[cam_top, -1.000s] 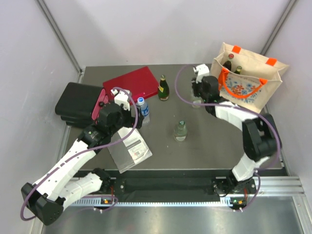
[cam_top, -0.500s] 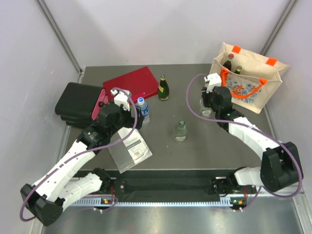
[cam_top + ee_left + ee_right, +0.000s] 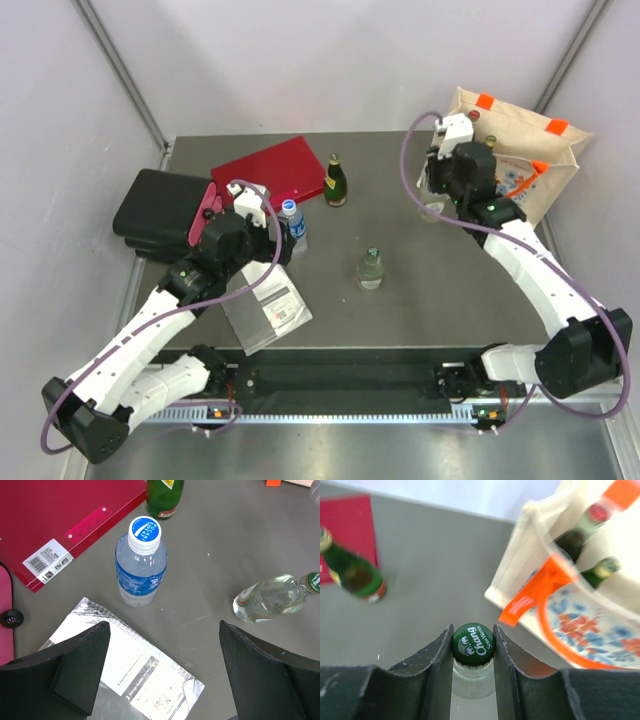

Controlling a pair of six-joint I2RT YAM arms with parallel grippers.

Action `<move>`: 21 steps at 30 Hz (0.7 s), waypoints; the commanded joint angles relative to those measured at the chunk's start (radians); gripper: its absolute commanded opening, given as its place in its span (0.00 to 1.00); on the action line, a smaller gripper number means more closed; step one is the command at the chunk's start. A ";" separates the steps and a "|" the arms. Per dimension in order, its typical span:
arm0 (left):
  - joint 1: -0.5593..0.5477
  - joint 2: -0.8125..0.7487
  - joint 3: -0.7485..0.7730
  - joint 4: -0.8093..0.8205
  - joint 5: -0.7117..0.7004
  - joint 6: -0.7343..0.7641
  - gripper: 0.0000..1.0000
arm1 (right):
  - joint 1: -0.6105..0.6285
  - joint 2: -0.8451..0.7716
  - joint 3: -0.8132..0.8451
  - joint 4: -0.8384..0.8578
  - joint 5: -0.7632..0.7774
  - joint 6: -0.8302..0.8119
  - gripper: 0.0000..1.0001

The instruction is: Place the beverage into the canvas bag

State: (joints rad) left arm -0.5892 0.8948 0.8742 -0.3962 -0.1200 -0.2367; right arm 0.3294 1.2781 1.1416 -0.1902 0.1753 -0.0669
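Note:
My right gripper (image 3: 473, 645) is shut on the neck of a clear glass bottle with a green cap (image 3: 473, 643). It holds the bottle upright just left of the canvas bag (image 3: 530, 560). In the top view the gripper (image 3: 440, 192) and the bottle (image 3: 432, 210) are beside the bag's (image 3: 555, 165) left side. Two bottles (image 3: 577, 532) stand inside the bag. My left gripper (image 3: 162, 645) is open and empty, high over a white booklet (image 3: 135, 670), near a blue-labelled water bottle (image 3: 141, 562).
Another clear glass bottle (image 3: 371, 268) stands mid-table. A dark green bottle (image 3: 336, 182) stands by a red folder (image 3: 268, 172). A black case (image 3: 160, 212) lies at the left. The booklet (image 3: 265, 305) lies near the front.
My right gripper has carried the clear bottle to the right, closer to the canvas bag. The left arm has not moved.

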 commanded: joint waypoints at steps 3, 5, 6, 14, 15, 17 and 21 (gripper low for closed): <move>-0.003 -0.014 0.005 0.043 0.008 0.000 0.94 | -0.147 -0.022 0.315 0.000 -0.026 0.007 0.00; -0.003 -0.020 0.003 0.043 0.000 0.000 0.94 | -0.179 -0.005 0.352 0.005 -0.040 0.010 0.00; -0.003 -0.025 0.002 0.045 -0.003 0.000 0.94 | -0.214 0.001 0.390 0.006 -0.048 0.021 0.00; -0.003 -0.019 0.006 0.043 0.003 0.000 0.94 | -0.374 0.116 0.593 0.051 -0.091 0.053 0.00; -0.004 -0.020 0.006 0.043 0.002 0.000 0.94 | -0.400 0.133 0.612 0.054 -0.091 0.056 0.00; -0.004 -0.022 0.005 0.045 0.002 0.000 0.94 | -0.440 0.179 0.659 0.067 -0.092 0.059 0.00; -0.004 -0.028 0.005 0.045 -0.003 0.000 0.94 | -0.486 0.251 0.736 0.093 -0.112 0.088 0.00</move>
State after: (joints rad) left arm -0.5896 0.8898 0.8742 -0.3962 -0.1207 -0.2367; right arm -0.1059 1.5024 1.7378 -0.2989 0.0906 -0.0086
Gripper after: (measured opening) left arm 0.939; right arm 0.311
